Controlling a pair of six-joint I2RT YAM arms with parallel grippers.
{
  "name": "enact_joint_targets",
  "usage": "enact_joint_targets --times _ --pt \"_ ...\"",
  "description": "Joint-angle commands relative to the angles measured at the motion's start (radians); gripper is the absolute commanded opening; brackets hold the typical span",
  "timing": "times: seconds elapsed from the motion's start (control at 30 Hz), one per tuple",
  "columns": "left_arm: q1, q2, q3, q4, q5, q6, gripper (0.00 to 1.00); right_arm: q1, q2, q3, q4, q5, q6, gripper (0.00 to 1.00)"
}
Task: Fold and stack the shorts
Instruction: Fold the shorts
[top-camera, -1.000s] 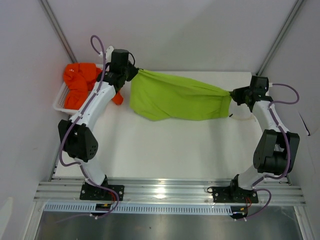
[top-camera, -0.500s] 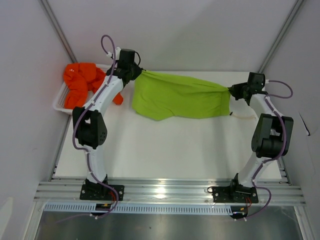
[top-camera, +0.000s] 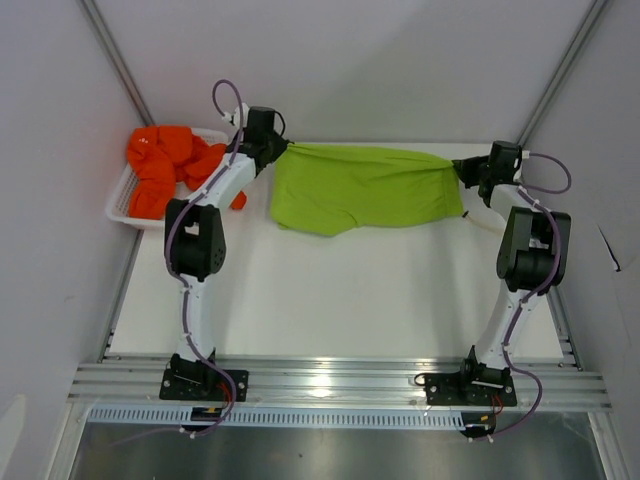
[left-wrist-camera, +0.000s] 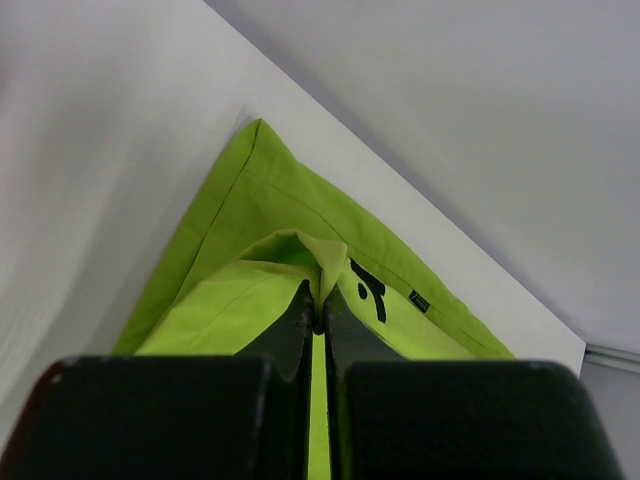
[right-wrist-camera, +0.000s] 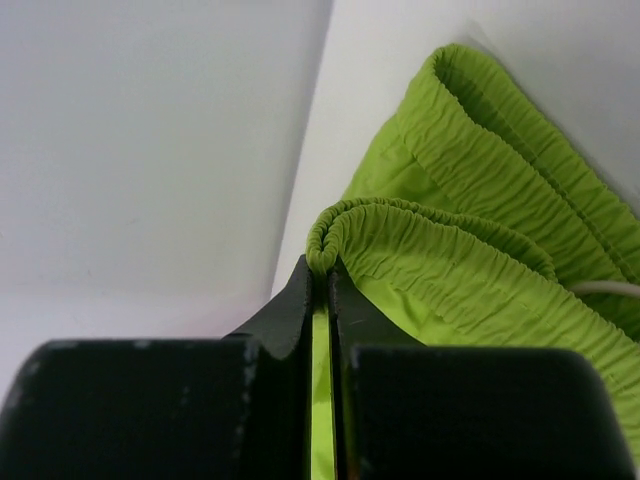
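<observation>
left wrist — black logo (left-wrist-camera: 368, 291) on lime shorts (left-wrist-camera: 240, 215) | top — orange shorts (top-camera: 160, 165)

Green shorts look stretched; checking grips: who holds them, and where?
Lime green shorts: left gripper pinches a leg-end fold, right gripper pinches the elastic waistband.

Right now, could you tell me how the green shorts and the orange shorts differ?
The lime green shorts are stretched out between the left gripper and right gripper; the orange shorts sit bunched and unheld. The green pair is over the table; the orange pair lies in the white basket. Both are bright fabric.
</observation>
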Motion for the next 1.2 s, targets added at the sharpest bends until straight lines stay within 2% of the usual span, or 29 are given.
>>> enact_joint_targets --times 0.0,0.07,0.1,0.13,0.17,0.23,0.27,0.3,0.33,0.37,0.4,0.5,0.63,0.7,0.87,0.97,1.07,1.17 --pt "0.035 0.051 0.052 0.137 -0.014 0.003 0.00 -0.006 0.078 0.076 0.199 0.027 -0.010 0.00" --pt "0.044 0.078 0.053 0.180 0.008 0.003 0.01 0.003 0.120 0.111 0.233 0.026 -0.027 0.03" --pt "0.049 0.109 0.062 0.194 0.045 0.006 0.08 0.003 0.169 0.133 0.250 0.015 -0.034 0.12" --pt "0.056 0.123 0.076 0.185 0.056 -0.003 0.29 0.008 0.194 0.177 0.262 -0.014 -0.051 0.37" --pt "0.061 0.137 0.082 0.174 0.065 -0.004 0.39 0.008 0.215 0.203 0.259 -0.022 -0.059 0.48" --pt "0.070 0.148 0.108 0.154 0.076 -0.003 0.54 0.011 0.250 0.236 0.277 -0.045 -0.086 0.56" --pt "0.072 0.145 0.114 0.133 0.072 0.005 0.68 0.011 0.249 0.258 0.274 -0.052 -0.103 0.65" --pt "0.075 0.135 0.116 0.127 0.068 0.012 0.71 0.011 0.245 0.268 0.268 -0.057 -0.160 0.67" --pt "0.076 0.111 0.111 0.119 0.053 0.022 0.92 0.012 0.220 0.274 0.255 -0.060 -0.195 0.79" --pt "0.076 0.096 0.114 0.105 0.042 0.040 0.99 0.012 0.202 0.279 0.229 -0.053 -0.229 0.82" --pt "0.078 0.080 0.113 0.087 0.036 0.052 0.99 0.014 0.180 0.273 0.174 -0.030 -0.294 0.87" --pt "0.079 0.010 0.096 0.041 0.022 0.083 0.99 0.008 0.099 0.202 0.124 -0.039 -0.396 0.88" --pt "0.075 -0.087 0.000 0.034 0.071 0.097 0.99 0.008 0.013 0.073 0.141 -0.075 -0.477 0.83" --pt "0.067 -0.136 -0.068 0.044 0.111 0.112 0.99 0.009 0.014 0.067 0.089 -0.069 -0.499 0.78" --pt "0.021 -0.202 -0.125 -0.011 0.125 0.169 0.99 0.017 0.091 0.186 -0.068 -0.026 -0.594 0.82" --pt "0.004 -0.257 -0.210 0.007 0.116 0.186 0.99 0.023 0.169 0.301 -0.205 0.006 -0.643 0.83" --pt "0.003 -0.296 -0.263 0.024 0.127 0.192 0.99 0.026 0.252 0.386 -0.304 0.018 -0.665 0.79" --pt "0.000 -0.308 -0.274 0.022 0.134 0.207 0.99 0.061 0.332 0.548 -0.463 0.076 -0.727 0.74"
